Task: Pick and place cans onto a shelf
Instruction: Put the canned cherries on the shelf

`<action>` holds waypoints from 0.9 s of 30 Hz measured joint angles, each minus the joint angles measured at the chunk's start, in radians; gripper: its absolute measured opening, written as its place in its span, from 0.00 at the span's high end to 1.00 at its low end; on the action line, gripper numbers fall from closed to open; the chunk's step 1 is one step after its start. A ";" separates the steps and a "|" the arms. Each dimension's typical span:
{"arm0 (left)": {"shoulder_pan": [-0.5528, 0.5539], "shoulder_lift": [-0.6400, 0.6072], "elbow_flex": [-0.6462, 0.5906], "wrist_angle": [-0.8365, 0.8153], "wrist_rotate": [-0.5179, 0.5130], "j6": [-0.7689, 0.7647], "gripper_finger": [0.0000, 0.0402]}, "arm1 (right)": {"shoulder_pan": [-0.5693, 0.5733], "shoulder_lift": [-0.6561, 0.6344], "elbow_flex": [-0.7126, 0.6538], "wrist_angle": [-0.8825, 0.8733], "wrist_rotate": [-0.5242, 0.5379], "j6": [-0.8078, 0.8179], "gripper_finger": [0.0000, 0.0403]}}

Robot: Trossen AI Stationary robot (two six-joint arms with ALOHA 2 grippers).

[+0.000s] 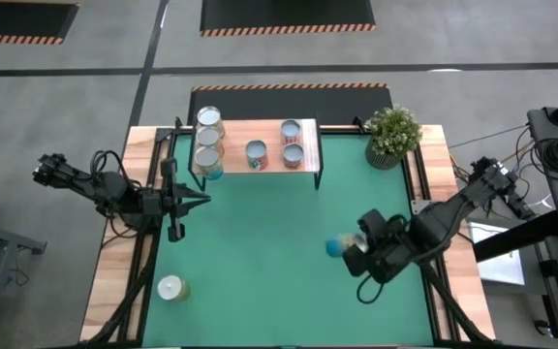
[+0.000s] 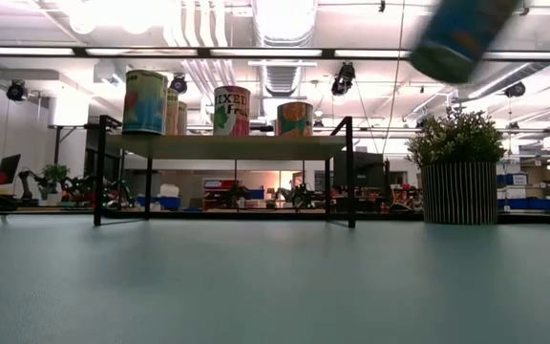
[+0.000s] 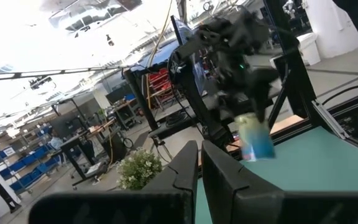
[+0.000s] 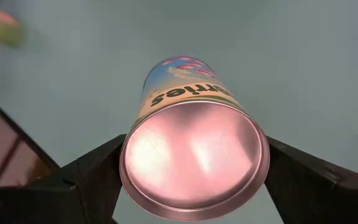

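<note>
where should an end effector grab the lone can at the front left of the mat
Judging by its pose, grip the lone can across its curved side wall, coming straight down from above. It stands upright with its pale round top up and bare green mat on every side, so fingers should fit either side.

We note a grey concrete floor (image 1: 260, 53) with orange-black hazard-striped mats (image 1: 287, 17) around the bench. Beyond it we see an open workshop: white ceiling ducts (image 2: 203, 72), strip lights (image 2: 285, 17), blue bins (image 2: 168, 202) on distant racks.
</note>
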 joint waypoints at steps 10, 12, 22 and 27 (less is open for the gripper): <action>0.000 0.002 0.000 0.015 0.000 -0.003 0.99 | -0.243 0.042 0.281 0.037 0.098 -0.505 0.20; 0.000 0.002 0.000 0.019 0.000 -0.003 0.99 | -0.302 0.075 0.355 0.039 0.088 -0.626 0.20; 0.000 0.002 0.000 0.025 0.000 -0.014 0.99 | -0.587 0.301 0.781 0.044 -0.053 -1.142 0.20; 0.000 0.002 0.000 0.028 0.000 -0.020 0.99 | -0.722 0.382 0.837 0.155 -0.147 -1.336 0.19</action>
